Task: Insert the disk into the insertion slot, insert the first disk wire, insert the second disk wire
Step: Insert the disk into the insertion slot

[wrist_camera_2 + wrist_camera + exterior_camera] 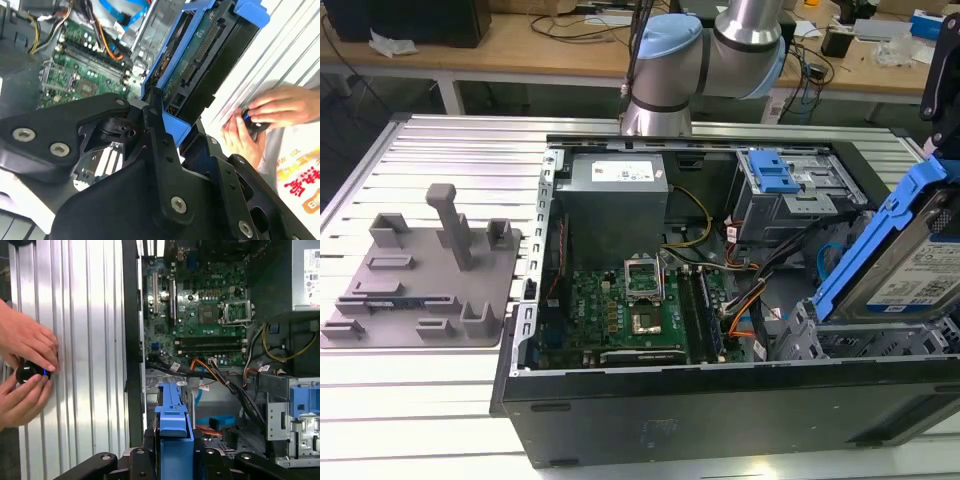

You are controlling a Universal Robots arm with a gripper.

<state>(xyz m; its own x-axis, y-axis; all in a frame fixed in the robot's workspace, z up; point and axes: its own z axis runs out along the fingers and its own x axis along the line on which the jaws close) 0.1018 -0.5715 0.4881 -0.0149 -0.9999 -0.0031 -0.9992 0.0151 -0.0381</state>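
Note:
The disk (pixel 912 268), a silver drive with a white label in a bright blue frame, hangs tilted over the right end of the open computer case. My gripper (pixel 945 185) is shut on its upper end. In both wrist views the black fingers (pixel 155 125) clamp the blue frame (pixel 174 427). The insertion slot (pixel 850 345), a grey perforated metal cage, lies just under the disk's lower edge. The disk stands above it, not inside. Loose black, orange and blue cables (pixel 760 300) lie beside the cage.
A second grey cage with a blue latch tab (pixel 775 180) sits behind the slot. The motherboard (pixel 640 310) and power supply (pixel 615 195) occupy the case's left half. A grey fixture plate (pixel 420 275) lies at the exterior view's left. A person's hands (pixel 25 370) hold a small black device beside the case.

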